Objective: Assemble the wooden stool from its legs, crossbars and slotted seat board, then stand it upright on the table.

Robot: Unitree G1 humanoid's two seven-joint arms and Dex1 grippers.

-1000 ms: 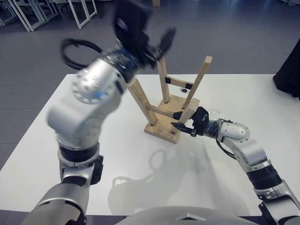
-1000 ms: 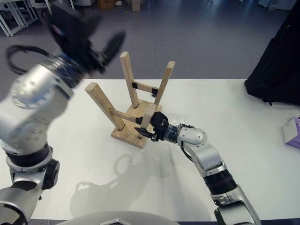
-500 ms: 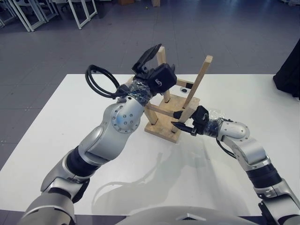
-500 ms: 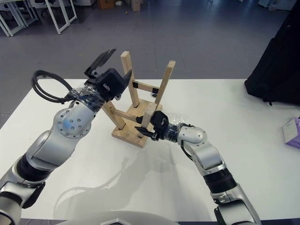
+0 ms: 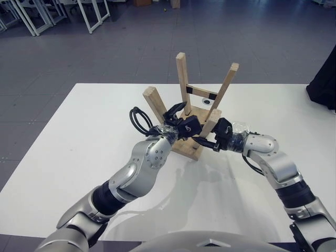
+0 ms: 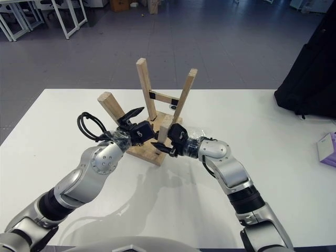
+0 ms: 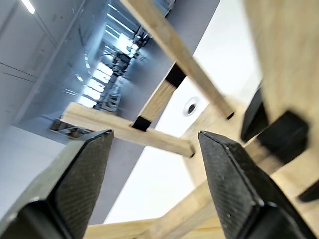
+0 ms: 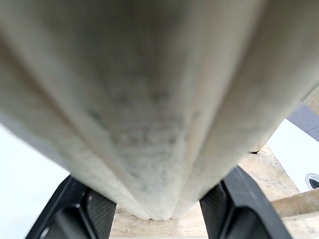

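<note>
- Four legs (image 5: pixel 182 79) pointing skyward on the wooden stool (image 5: pixel 195 113), upside down near the middle of the white table (image 5: pixel 79 131).
- Seat board (image 6: pixel 143 153) flat on the tabletop, underneath the rest.
- One crossbar (image 5: pixel 202 93) high between the two far legs, with dark bands at both ends.
- A lower rung (image 7: pixel 169 221) between the two near legs, close in front of the left gripper (image 7: pixel 154 137).
- Right gripper (image 5: pixel 203 134) clenched around the near right leg (image 5: pixel 211 122), low down and close to the seat board, with one black finger (image 8: pixel 75 211) pressed against each side of the wood.
- Left gripper fingers (image 7: pixel 82 179) partly open with nothing between them, hovering at the stool's near side.
- Left gripper placed between the near left leg (image 5: pixel 154 101) and the leg in the right gripper's grasp.
- Both grippers very close together at that near side; contact between them impossible to judge.
</note>
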